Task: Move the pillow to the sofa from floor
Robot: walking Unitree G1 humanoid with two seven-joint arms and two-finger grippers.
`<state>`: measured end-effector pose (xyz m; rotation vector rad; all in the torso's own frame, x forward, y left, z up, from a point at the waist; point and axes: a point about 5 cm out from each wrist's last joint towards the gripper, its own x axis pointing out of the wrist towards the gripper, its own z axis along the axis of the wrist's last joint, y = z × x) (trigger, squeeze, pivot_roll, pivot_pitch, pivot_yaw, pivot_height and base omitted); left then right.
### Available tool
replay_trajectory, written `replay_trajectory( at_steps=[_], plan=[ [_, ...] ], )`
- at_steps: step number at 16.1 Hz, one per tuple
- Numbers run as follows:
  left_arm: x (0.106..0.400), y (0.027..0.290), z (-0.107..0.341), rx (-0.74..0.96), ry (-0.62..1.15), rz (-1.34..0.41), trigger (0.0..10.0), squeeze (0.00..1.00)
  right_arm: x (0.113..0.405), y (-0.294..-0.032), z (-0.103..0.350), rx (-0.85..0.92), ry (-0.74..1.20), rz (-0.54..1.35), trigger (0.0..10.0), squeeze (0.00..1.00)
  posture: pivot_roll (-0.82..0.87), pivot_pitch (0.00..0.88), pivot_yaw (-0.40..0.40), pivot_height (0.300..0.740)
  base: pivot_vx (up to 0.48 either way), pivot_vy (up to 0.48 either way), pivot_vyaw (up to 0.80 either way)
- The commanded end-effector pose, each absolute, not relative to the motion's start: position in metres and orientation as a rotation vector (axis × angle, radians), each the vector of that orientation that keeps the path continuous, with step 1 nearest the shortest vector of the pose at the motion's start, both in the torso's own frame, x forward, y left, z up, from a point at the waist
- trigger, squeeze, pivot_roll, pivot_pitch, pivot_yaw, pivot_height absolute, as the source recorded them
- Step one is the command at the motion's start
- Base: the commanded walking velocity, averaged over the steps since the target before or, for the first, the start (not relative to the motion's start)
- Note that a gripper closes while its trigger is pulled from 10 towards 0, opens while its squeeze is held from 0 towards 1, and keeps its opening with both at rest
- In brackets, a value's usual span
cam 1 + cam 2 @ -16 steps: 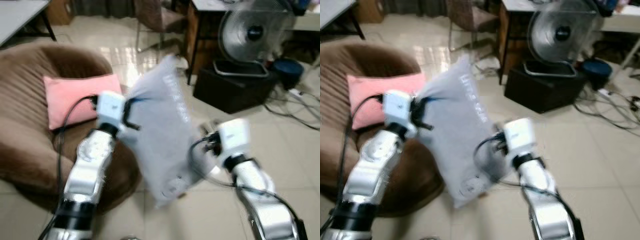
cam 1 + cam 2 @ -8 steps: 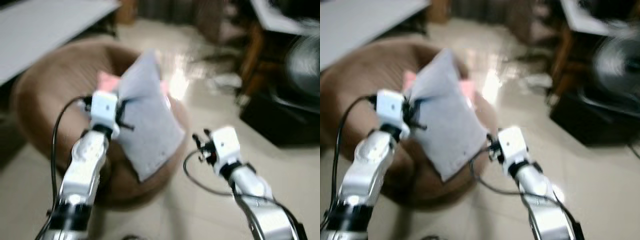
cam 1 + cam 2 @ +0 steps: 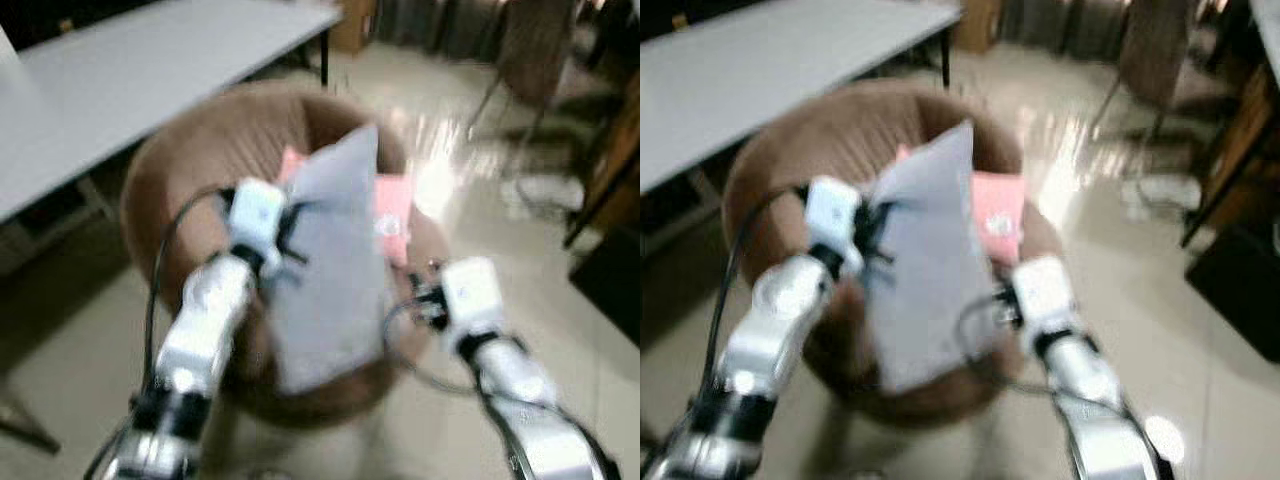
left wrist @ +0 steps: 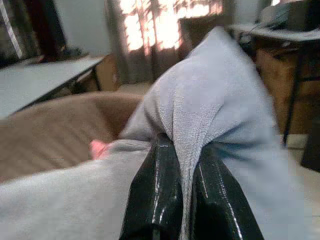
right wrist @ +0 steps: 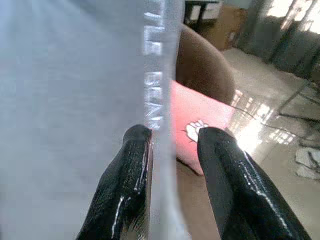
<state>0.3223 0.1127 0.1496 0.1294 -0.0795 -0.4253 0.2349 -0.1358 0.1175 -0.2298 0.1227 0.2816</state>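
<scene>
A grey pillow (image 3: 330, 270) hangs in the air in front of me, over the round brown sofa (image 3: 200, 150). My left gripper (image 3: 290, 225) is shut on the pillow's left edge; in the left wrist view its black fingers (image 4: 157, 175) pinch a fold of the grey fabric. My right gripper (image 3: 415, 295) sits at the pillow's right edge. Its fingers (image 5: 130, 165) stand open on either side of the pillow's printed seam, with a gap showing beside it. A pink pillow (image 3: 395, 215) lies on the sofa behind the grey one.
A long grey table (image 3: 130, 80) stands left of the sofa. A chair (image 3: 530, 50) and dark furniture stand on the shiny tiled floor (image 3: 590, 340) at the back right. The views are blurred.
The camera has swung left, so the sofa now sits straight ahead. The pillow hangs over the sofa's middle and the right gripper has closed in on its edge.
</scene>
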Motion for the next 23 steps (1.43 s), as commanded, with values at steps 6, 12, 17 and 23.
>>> replay_trajectory(
  at_steps=[6, 12, 17, 23],
  plan=[
    [0.360, 0.091, 0.165, 0.184, -0.062, -0.413, 10.0, 0.00, 0.226, -0.140, 0.116, -0.221, 0.157, 0.333, 10.0, 0.00, -0.02, 0.077, 0.045, 0.740, 0.227, 0.000, 0.00],
    [0.383, 0.162, 0.118, 0.486, 0.341, -0.069, 10.0, 0.00, 0.200, -0.150, 0.102, -0.252, 0.255, 0.496, 10.0, 0.00, -0.04, 0.095, 0.066, 0.740, 0.000, 0.000, 0.00],
    [0.380, 0.189, 0.112, 0.406, 0.365, 0.017, 10.0, 1.00, 0.206, -0.148, 0.099, -0.259, 0.251, 0.508, 10.0, 0.00, -0.02, 0.094, 0.050, 0.740, 0.000, 0.000, 0.00],
    [0.383, 0.219, 0.172, 0.409, -0.084, 0.271, 10.0, 1.00, 0.222, -0.150, 0.108, -0.305, 0.137, 0.333, 10.0, 0.00, -0.01, 0.064, 0.050, 0.740, 0.000, 0.000, 0.00]
  ],
)
